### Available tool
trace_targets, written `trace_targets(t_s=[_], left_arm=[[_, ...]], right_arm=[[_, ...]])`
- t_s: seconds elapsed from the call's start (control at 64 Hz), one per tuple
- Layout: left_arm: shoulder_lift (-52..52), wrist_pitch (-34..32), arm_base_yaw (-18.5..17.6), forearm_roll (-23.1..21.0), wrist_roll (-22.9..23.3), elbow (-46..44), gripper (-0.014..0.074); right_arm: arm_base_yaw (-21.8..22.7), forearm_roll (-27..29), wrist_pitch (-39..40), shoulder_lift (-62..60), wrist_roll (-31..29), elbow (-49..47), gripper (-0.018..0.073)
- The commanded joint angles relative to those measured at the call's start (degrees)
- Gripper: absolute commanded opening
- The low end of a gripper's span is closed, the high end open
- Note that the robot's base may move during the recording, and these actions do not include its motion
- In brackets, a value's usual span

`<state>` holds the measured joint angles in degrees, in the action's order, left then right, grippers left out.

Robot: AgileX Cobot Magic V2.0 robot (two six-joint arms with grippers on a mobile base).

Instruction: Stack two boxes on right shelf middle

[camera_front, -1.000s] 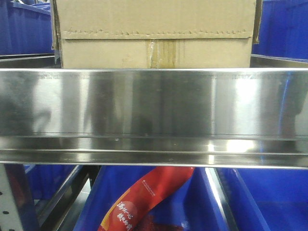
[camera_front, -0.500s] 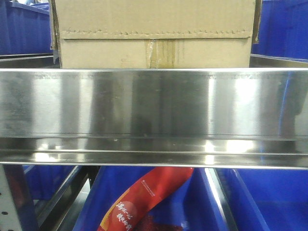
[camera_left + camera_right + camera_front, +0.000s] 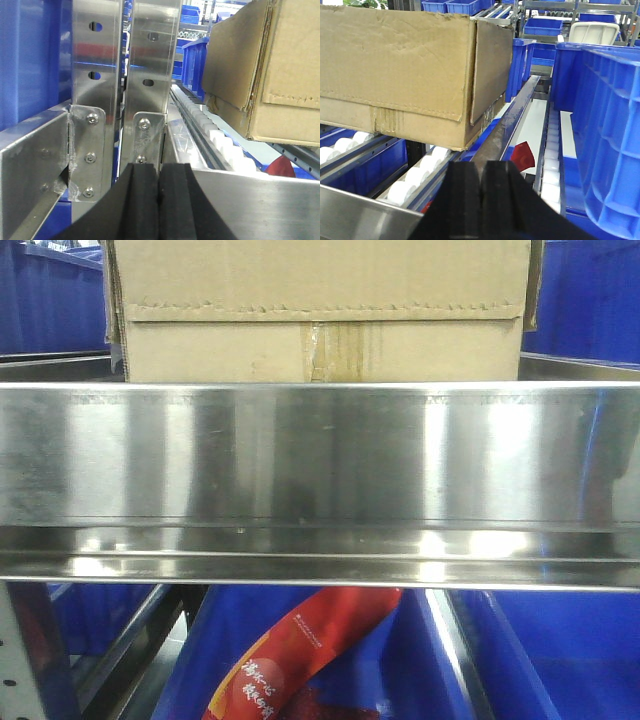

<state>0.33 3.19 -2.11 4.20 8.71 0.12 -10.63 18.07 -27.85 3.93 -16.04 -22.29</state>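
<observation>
One brown cardboard box (image 3: 320,310) rests on the steel shelf, behind its shiny front rail (image 3: 320,460). A jagged tape edge and yellowish seam tape face me. In the left wrist view the box (image 3: 280,70) sits up and to the right on the white rollers (image 3: 215,130). My left gripper (image 3: 159,172) is shut and empty, low at the rail's left end and apart from the box. In the right wrist view the box (image 3: 405,70) lies to the upper left over the rollers (image 3: 415,175). My right gripper (image 3: 482,170) is shut and empty, just off the box's right corner.
Steel upright posts (image 3: 150,65) stand directly ahead of the left gripper. A tall blue crate (image 3: 610,125) fills the lane right of the box. Blue bins line the level below, one holding a red packet (image 3: 300,650). A red tag (image 3: 524,155) lies beyond the right gripper.
Only the dark reflections on the front rail have shifted a little. The box has not moved.
</observation>
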Motion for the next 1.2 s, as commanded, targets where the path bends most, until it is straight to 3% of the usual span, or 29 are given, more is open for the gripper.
trace_targets(t_s=[0.0, 0.297, 0.359, 0.469, 0.562, 0.766, 0.984, 1.188], left_arm=[[-0.3, -1.2, 0.2, -0.3, -0.1, -0.1, -0.0111], [-0.3, -1.2, 0.2, -0.3, -0.1, -0.1, -0.0111], [-0.3, -1.2, 0.2, -0.3, -0.1, -0.1, -0.0111], [-0.3, -1.2, 0.2, -0.3, -0.1, -0.1, -0.0111], [-0.3, -1.2, 0.2, -0.3, -0.1, -0.1, -0.0111], [-0.3, -1.2, 0.2, -0.3, -0.1, -0.1, -0.0111], [-0.3, -1.2, 0.2, -0.3, -0.1, -0.1, -0.0111], [-0.3, -1.2, 0.2, -0.3, -0.1, -0.1, -0.0111]], right_arm=[[0.2, -0.3, 1.4, -0.2, -0.2, 0.1, -0.0162], [0.3, -0.7, 1.4, -0.2, 0.0, 0.4, -0.0162], [0.7, -3.7, 2.7, -0.2, 2.5, 0.6, -0.0162], [3.5, -12.1, 5.5, -0.2, 12.0, 1.3, -0.0162], [7.0, -15.2, 9.0, -0.2, 13.1, 4.0, -0.0162], [13.4, -13.5, 18.4, -1.9, 13.1, 13.6, -0.0162], [14.7, -11.2, 27.9, -3.9, 13.1, 22.3, -0.0162], [14.7, -11.2, 23.3, -3.9, 9.4, 22.3, -0.0162]])
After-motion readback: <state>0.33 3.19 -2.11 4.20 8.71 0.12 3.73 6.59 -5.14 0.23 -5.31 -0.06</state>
